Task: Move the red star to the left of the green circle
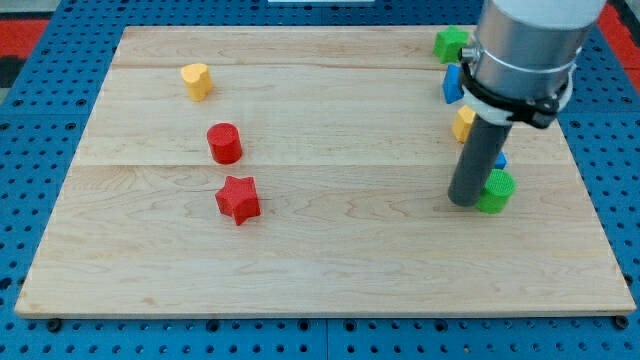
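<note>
The red star [238,199] lies on the wooden board at the view's left of centre. The green circle [496,190] stands at the view's right. My tip [464,202] rests on the board right beside the green circle, on its left side, touching or nearly touching it. The red star is far to the left of my tip, with bare board between them.
A red cylinder [224,143] sits just above the red star. A yellow heart [197,80] is at the upper left. A green block [452,44], a blue block [453,84], a yellow block [463,123] and another blue block [500,160], partly hidden by the arm, are at the upper right.
</note>
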You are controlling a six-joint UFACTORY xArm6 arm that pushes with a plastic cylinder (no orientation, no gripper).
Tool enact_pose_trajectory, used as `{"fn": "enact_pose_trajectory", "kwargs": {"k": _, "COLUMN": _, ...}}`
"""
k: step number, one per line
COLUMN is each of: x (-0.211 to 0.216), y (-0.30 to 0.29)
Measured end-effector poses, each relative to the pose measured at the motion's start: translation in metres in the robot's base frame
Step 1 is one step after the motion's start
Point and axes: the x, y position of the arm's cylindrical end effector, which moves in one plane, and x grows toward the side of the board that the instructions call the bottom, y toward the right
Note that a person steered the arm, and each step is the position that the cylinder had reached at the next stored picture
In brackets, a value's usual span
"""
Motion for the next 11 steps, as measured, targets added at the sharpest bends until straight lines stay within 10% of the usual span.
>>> {"fn": "enact_pose_trajectory", "kwargs": {"k": 3, "x": 0.062, "y": -0.180}}
{"fn": "enact_pose_trajectory", "kwargs": {"k": 5, "x": 0.026, "y": -0.328}}
{"fn": "enact_pose_trajectory", "kwargs": {"k": 11, "x": -0.019, "y": -0.122}}
